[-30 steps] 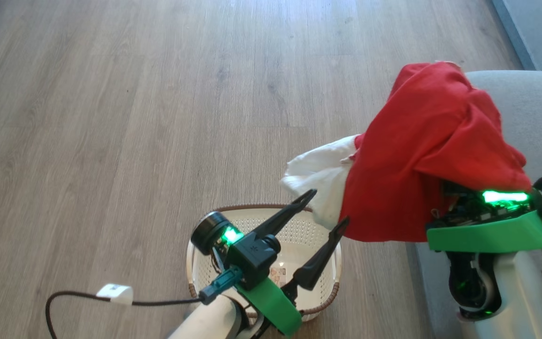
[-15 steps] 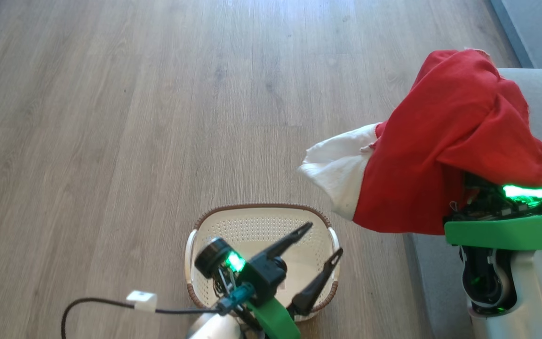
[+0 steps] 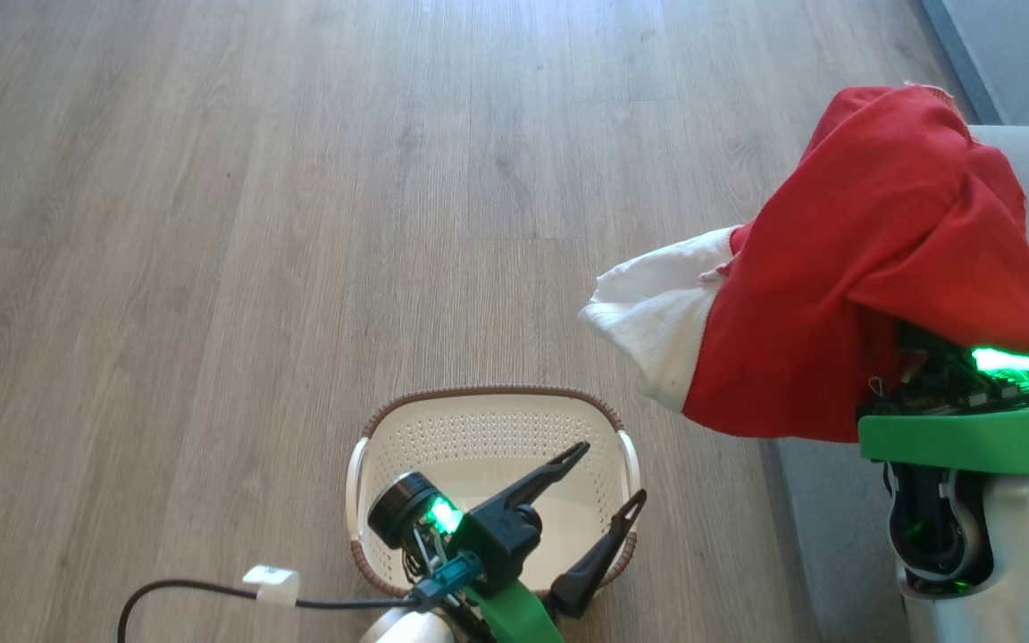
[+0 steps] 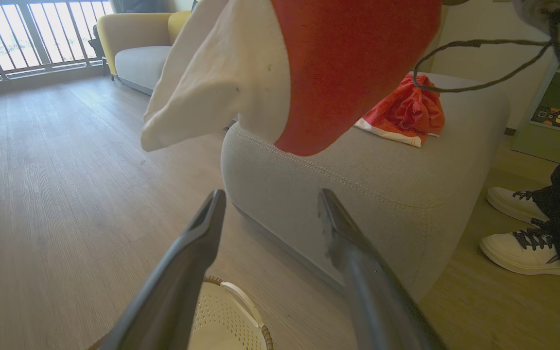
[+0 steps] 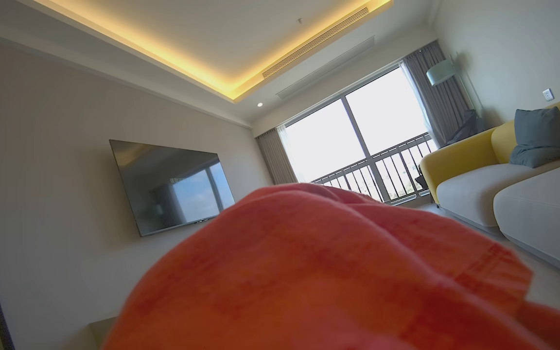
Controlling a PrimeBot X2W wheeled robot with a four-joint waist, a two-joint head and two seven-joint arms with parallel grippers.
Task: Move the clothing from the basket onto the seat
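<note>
Red clothing (image 3: 881, 268) hangs abv seat (image 4: 382, 170) corner.

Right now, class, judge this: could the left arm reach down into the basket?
Probably yes: the left gripper hangs open over the basket, and nothing seems to lie between them.

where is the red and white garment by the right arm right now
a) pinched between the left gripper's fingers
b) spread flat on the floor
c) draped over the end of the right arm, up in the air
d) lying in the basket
C: the red garment hangs draped over the end of the right arm, off the floor. The basket shows no cloth inside, and the left gripper is open and holds nothing.
</note>
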